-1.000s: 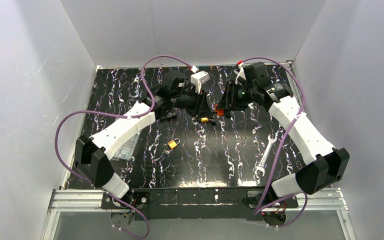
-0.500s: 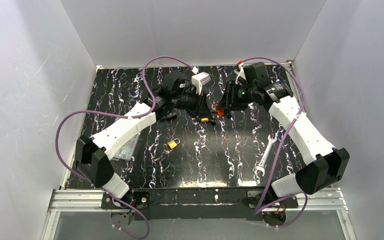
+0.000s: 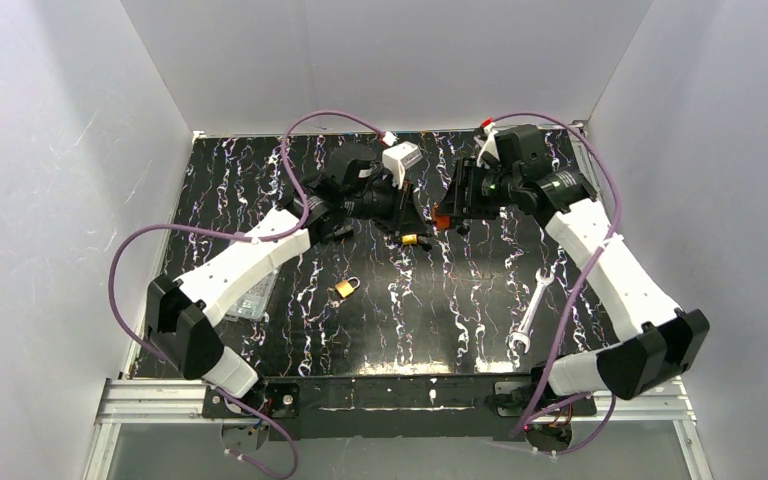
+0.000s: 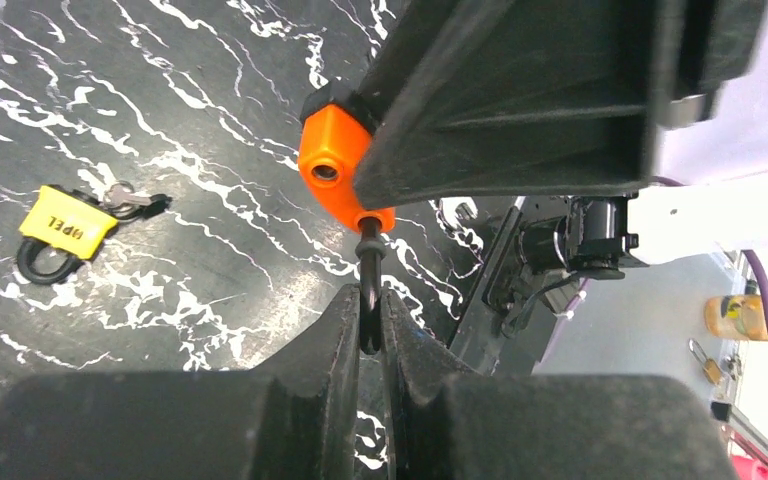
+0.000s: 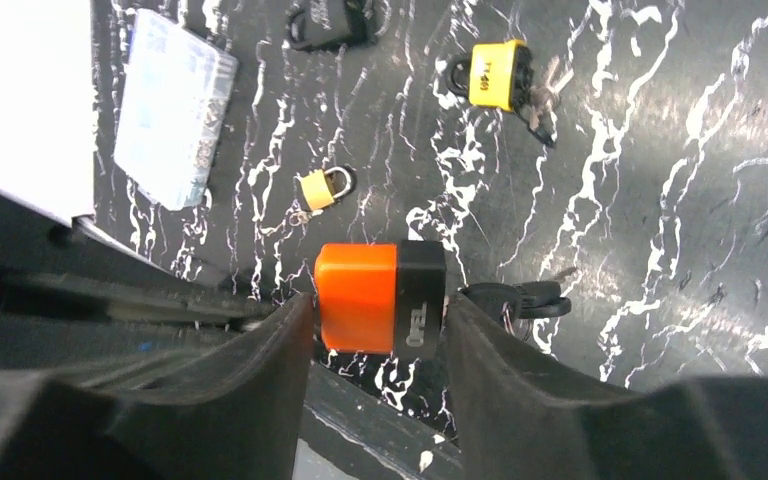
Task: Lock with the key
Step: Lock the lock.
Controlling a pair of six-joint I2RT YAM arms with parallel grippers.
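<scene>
Padlock [image 5: 380,298] held aloft, not yet locked

The orange-and-black padlock is clamped across its body by the right gripper [image 5: 374,312], above the far middle of the table [image 3: 410,320]. A thin dark bar leaving the orange end, judged to be the shackle [image 4: 368,262], is pinched between the closed fingers of the left gripper [image 4: 365,325]. A bare hole is seen beside it in the orange face. The key [image 5: 518,297] is seen at the black end, apparently seated in the cylinder.

For the step to be done well, the shackle should be lined up with the bare hole and pressed straight in while the body is kept steady. Only then should the key be turned.

Whether the key is fully seated cannot be told. The shackle's free tip is hidden between the left fingers. In the top view the lock is largely covered by both wrists.
</scene>
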